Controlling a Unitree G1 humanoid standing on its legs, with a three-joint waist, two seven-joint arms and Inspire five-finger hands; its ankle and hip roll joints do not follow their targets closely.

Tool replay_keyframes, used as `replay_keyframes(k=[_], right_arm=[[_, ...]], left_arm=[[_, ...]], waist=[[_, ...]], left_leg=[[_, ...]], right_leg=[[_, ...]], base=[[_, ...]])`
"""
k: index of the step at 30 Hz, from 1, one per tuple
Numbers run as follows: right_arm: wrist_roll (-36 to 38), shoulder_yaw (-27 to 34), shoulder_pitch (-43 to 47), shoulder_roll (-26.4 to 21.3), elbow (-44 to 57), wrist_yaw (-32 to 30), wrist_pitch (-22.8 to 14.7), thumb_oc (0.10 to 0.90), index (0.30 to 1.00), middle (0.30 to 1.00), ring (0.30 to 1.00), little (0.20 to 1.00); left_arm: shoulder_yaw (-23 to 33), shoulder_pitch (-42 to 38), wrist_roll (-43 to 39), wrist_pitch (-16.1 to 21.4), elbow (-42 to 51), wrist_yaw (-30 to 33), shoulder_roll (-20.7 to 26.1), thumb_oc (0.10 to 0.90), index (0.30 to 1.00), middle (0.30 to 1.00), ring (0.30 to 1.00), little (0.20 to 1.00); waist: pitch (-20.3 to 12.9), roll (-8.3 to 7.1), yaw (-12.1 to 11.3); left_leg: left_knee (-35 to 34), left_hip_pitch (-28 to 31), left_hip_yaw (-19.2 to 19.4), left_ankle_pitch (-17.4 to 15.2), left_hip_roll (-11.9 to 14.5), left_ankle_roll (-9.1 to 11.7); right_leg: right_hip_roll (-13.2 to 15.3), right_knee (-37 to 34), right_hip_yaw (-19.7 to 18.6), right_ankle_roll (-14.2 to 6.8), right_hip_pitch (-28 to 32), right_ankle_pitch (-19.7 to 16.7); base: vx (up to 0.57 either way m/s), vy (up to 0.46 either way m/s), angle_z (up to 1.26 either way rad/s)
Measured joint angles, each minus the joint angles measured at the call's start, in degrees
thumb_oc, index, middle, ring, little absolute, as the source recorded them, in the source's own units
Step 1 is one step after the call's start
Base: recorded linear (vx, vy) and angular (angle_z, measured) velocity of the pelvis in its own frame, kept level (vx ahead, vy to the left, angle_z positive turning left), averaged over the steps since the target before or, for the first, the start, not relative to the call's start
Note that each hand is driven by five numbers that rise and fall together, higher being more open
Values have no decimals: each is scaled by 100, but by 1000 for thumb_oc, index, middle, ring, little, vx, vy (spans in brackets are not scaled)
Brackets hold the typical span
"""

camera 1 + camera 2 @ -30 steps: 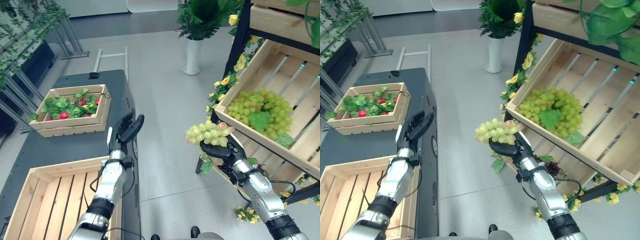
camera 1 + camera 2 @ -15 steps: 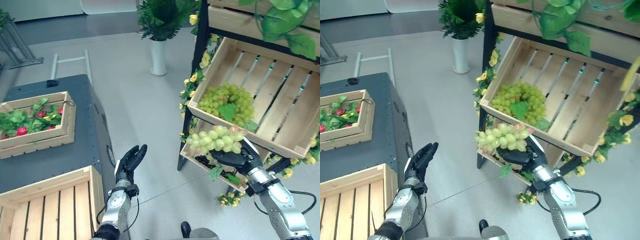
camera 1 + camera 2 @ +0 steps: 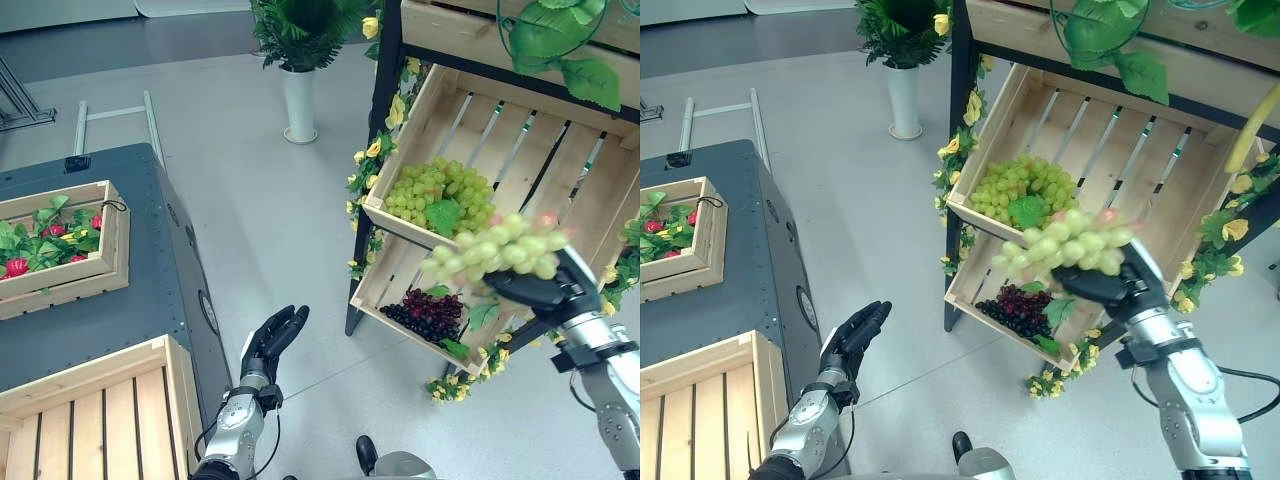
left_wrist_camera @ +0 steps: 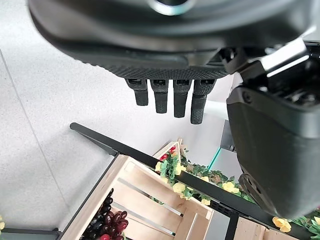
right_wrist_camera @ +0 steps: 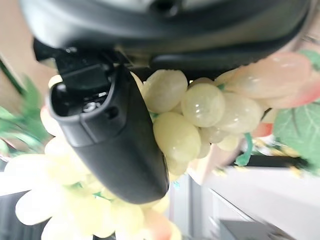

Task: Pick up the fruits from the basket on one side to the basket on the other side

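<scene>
Grey floor [image 3: 290, 230] surrounds right hand [image 3: 545, 292] gripping green grapes [image 3: 495, 252]; left hand [image 3: 270, 338] spread.

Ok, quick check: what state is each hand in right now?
Left hand: open, fingers straight, holding nothing.
Right hand: shut on the green grape bunch, in front of the shelf crates.

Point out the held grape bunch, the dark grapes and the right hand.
Held grape bunch [image 3: 495, 252]: left eye view, middle of cluster.
Dark grapes [image 3: 424, 314]: left eye view, middle of pile.
Right hand [image 3: 540, 290]: left eye view, palm below bunch.
</scene>
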State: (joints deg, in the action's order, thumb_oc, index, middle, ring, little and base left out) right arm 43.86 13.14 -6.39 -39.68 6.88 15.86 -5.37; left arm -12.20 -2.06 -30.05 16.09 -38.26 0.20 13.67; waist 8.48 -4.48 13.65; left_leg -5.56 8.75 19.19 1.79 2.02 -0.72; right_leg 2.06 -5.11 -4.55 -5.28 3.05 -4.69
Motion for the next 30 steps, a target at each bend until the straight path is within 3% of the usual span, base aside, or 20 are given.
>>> replay_keyframes(k=[4, 8, 15, 23, 30], right_arm=[[-14, 121, 312, -76, -117, -271, -82, 400, 300, 300, 300, 300], [-76, 168, 730, -956, -862, -473, -128, 400, 300, 300, 300, 300], [-160, 167, 1483, -1699, -1666, -732, -129, 400, 300, 300, 300, 300], [-1166, -372, 1834, -2157, -2511, -759, -112, 400, 300, 300, 300, 300], [-1249, -760, 2268, -2254, -3030, -722, 452, 400, 300, 300, 300, 300]], left_arm=[[-53, 0, -2, -92, 0, -55, 88, 800, 900, 900, 900, 900], [-395, 12, 0, -100, -59, -255, 162, 800, 900, 900, 900, 900], [-562, -1, 2, -104, -142, -394, 210, 800, 900, 900, 900, 900], [-559, 2, 2, -102, -242, -432, 268, 800, 900, 900, 900, 900], [-554, 0, 4, -96, -341, -472, 275, 800, 900, 900, 900, 900]], waist=[[-16, -23, 15], [-57, -63, -49], [-89, -78, -53], [-116, -55, -214], [-121, -47, -339]], left_leg=[[0, 3, -5, 0, 2, 0], [0, 4, -24, -4, -8, -7], [0, -32, -38, -3, -3, -6], [1, -32, -161, 1, -14, -6], [1, -37, -195, 5, -15, -3]], right_leg=[[-2, 0, 1, 2, 4, -2], [11, 0, 6, 1, 14, 0], [7, -1, 21, -1, 5, 2], [10, -1, 56, 5, 8, 1], [13, -1, 87, 10, 14, 2]], base=[[0, 0, 0], [3, 2, 1], [1, -1, 0], [2, -4, 2], [-1, -2, 2]])
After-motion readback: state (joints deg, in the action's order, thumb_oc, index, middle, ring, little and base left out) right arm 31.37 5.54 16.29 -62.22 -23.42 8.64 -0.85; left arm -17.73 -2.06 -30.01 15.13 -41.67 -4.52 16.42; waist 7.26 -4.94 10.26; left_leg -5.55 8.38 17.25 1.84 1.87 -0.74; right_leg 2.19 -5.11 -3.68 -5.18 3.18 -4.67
